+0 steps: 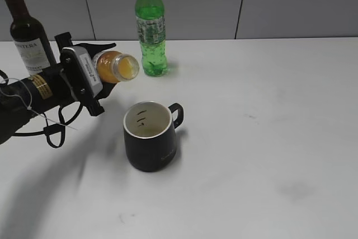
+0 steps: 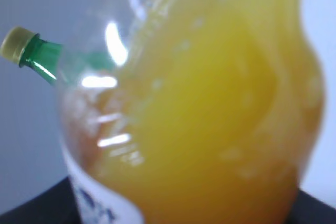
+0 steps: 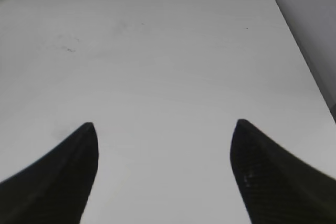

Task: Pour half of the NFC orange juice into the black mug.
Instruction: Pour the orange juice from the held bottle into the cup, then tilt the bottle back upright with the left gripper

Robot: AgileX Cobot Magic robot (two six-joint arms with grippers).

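My left gripper [image 1: 96, 68] is shut on the NFC orange juice bottle [image 1: 116, 66] and holds it tipped almost level, its open mouth pointing right, above and to the left of the black mug [image 1: 150, 135]. The mug stands upright on the white table with its handle to the right; its white interior bears small dark marks. No stream of juice shows. In the left wrist view the juice bottle [image 2: 210, 108] fills the frame as a blurred orange mass. My right gripper [image 3: 165, 129] is open and empty over bare table; it is outside the exterior view.
A tall green soda bottle [image 1: 150, 26] stands behind the mug; its cap also shows in the left wrist view [image 2: 18, 43]. A dark wine bottle [image 1: 25, 29] stands at the back left. The table's right edge [image 3: 299, 51] shows in the right wrist view.
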